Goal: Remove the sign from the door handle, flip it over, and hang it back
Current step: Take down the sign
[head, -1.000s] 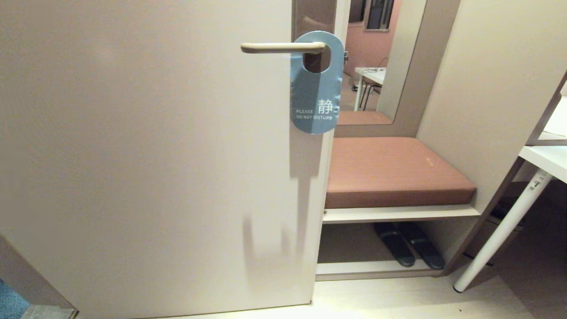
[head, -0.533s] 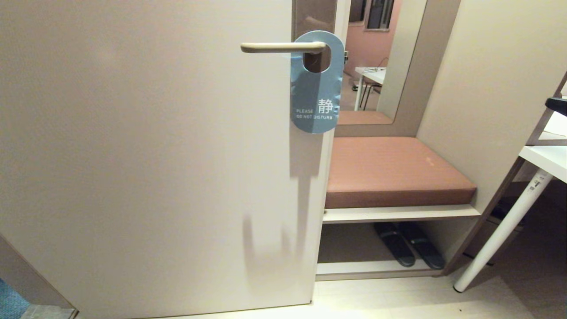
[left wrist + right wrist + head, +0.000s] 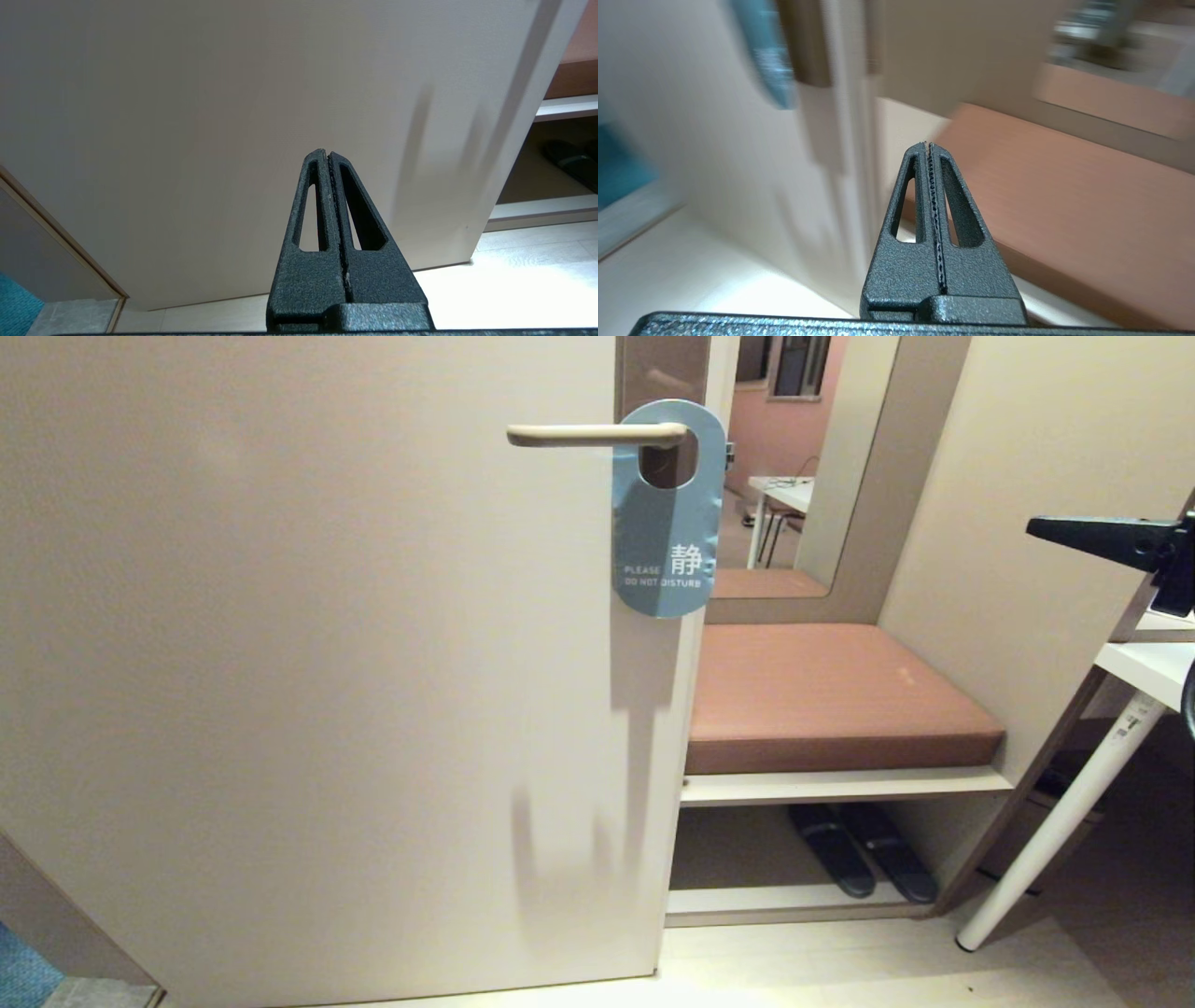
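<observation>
Right pincer (image 3: pixel 1036 527) newly in, level, closed.

We see the sign (image 3: pixel 667 537), a rounded blue-grey card, hanging upright by its big round hole from the door handle (image 3: pixel 593 434), its "PLEASE DO NOT DISTURB" side facing us. The handle is a slim beige lever, level, pointing left from a brownish plate near the door's right edge.
</observation>
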{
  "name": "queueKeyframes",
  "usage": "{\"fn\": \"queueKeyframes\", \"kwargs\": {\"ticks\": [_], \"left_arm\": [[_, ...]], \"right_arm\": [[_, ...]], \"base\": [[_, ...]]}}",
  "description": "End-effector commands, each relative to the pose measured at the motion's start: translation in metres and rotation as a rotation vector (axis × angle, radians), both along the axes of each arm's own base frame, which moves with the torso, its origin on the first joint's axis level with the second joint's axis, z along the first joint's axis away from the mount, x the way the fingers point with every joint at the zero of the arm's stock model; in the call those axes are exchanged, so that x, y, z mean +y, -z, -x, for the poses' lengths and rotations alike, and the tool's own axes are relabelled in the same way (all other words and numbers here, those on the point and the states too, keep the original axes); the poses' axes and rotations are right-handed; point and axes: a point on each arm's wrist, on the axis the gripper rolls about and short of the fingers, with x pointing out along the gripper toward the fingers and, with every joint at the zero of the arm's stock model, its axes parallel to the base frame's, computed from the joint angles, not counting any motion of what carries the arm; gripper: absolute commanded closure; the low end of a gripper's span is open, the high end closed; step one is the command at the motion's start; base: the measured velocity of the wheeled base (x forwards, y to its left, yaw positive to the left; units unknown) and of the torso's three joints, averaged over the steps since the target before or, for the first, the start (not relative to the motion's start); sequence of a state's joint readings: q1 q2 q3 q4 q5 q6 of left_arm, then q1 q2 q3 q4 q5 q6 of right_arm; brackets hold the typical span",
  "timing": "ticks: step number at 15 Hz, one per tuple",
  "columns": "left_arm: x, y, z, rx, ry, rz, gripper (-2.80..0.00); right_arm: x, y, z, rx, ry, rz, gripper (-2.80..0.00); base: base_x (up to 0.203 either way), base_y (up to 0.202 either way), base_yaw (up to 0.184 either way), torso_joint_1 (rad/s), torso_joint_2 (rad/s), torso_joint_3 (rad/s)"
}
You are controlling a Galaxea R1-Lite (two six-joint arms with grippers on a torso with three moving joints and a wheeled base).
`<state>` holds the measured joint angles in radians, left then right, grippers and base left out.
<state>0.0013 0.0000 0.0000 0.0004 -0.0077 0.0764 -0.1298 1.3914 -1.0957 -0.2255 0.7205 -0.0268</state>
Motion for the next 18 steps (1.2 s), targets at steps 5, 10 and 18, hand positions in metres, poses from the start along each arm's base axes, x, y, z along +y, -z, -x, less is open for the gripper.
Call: {"fn": "queueKeyframes", "kwargs": {"ticks": [5, 10, 18], "left_arm": [[0.000, 0.000, 0.000, 0.001, 0.000, 0.000, 0.00], [0.000, 0.000, 0.000, 0.001, 0.000, 0.000, 0.00], [0.000, 0.000, 0.000, 0.001, 0.000, 0.000, 0.00]], "right_arm": [[-0.003, 0.009, -0.056, 0.041, -0.289, -0.030, 0.00], [-0.003, 0.010, -0.103, 0.015, -0.471, -0.031, 0.00], [0.040, 0.021, -0.134, 0.017, -0.643, -0.031, 0.00]], "base": [[0.000, 0.000, 0.000, 0.000, 0.00, 0.000], [0.000, 0.000, 0.000, 0.000, 0.00, 0.000], [0.000, 0.000, 0.000, 0.000, 0.00, 0.000]]}}
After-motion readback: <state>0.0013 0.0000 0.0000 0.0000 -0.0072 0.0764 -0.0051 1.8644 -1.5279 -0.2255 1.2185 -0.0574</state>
